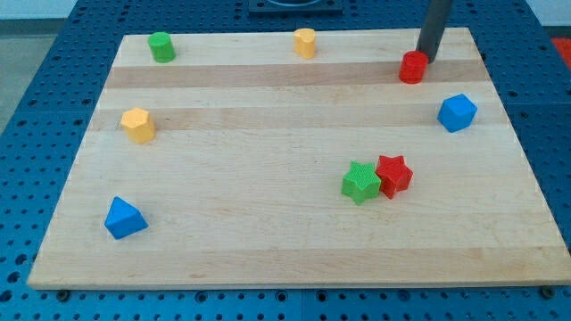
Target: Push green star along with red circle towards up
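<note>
Your rod comes down from the far right of the scene, and my tip (425, 57) stands at the far edge of the red circle (412, 68), touching it or almost touching it; you cannot tell which from this view. It is only a plain rod with no jaws, so it holds nothing and can only press against a block. The red circle is on the far right part of the wooden board (268, 241), close to the far edge. To the right of it and a little nearer to you is the blue cube-like block (457, 112), apart from the circle. The green star (359, 183) is well apart from my tip, in the near right part of the board, and the red star (393, 175) touches it on its right side. Along the far edge you see the yellow block (305, 42) near the middle and the green cylinder (161, 46) at the far left. On the left side, at middle depth, stands a second yellow block (138, 125), and the blue triangle-like block (123, 218) is near you on the left.
</note>
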Motion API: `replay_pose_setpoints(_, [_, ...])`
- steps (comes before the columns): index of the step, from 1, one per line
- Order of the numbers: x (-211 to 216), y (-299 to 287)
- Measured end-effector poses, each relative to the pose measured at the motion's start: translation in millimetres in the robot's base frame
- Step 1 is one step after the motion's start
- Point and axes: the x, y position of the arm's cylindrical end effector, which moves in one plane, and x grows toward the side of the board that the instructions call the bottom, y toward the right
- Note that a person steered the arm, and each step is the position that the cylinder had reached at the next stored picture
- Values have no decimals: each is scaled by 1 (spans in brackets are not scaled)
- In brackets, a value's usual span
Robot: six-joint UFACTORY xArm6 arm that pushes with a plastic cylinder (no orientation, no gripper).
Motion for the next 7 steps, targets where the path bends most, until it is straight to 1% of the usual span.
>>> replay_pose_setpoints(3, [66,-53])
replay_pose_setpoints(5, [55,-89])
replay_pose_setpoints(6, [68,-96])
replay_pose_setpoints(7, [89,-96])
